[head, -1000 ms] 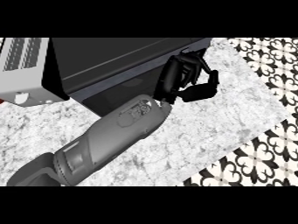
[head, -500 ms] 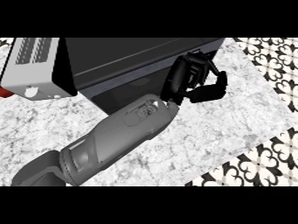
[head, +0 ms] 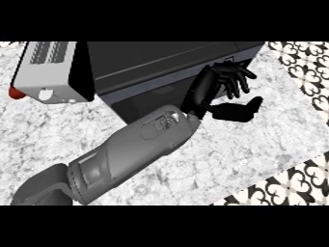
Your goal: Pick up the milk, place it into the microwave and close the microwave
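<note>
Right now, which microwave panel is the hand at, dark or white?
The dark door: the left hand is open at its right end. The white control panel, with the red knob, is far left, away from the hand.

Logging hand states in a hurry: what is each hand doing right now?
Right hand: not in view.
Left hand: open, fingers spread against the microwave door, holding nothing.
</note>
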### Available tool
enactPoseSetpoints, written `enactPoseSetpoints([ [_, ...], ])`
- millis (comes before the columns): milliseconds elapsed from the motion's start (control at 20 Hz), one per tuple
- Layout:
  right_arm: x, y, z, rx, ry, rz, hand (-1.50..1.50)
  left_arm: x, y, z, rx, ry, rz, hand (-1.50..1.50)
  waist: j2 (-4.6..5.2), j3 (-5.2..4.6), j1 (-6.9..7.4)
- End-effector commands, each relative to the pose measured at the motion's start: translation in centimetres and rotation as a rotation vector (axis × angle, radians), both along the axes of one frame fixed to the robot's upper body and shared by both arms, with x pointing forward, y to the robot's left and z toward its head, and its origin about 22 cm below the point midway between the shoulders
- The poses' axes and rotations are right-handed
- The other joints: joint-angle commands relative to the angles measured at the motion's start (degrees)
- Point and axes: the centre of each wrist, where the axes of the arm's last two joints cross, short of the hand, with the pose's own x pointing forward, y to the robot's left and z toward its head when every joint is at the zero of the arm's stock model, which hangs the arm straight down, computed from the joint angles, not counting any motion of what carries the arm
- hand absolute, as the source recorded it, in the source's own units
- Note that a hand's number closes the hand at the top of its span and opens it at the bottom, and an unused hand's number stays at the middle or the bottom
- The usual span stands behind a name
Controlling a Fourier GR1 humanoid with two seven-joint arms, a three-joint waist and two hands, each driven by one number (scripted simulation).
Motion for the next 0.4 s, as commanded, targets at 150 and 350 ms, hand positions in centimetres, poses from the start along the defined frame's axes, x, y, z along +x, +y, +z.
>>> enactPoseSetpoints([
  [150, -1.0, -0.88, 0.69, 0.0, -0.001, -0.033, -1.5, 4.38, 7.6, -3.44, 0.034, 0.115, 0.35, -1.5, -0.03, -0.35, 3.11],
  [350, -1.36, -0.76, 1.06, -0.005, -0.005, -0.03, -1.5, 4.05, 7.59, -4.2, 0.041, 0.122, 0.331, -1.5, -0.15, -0.41, 4.31],
])
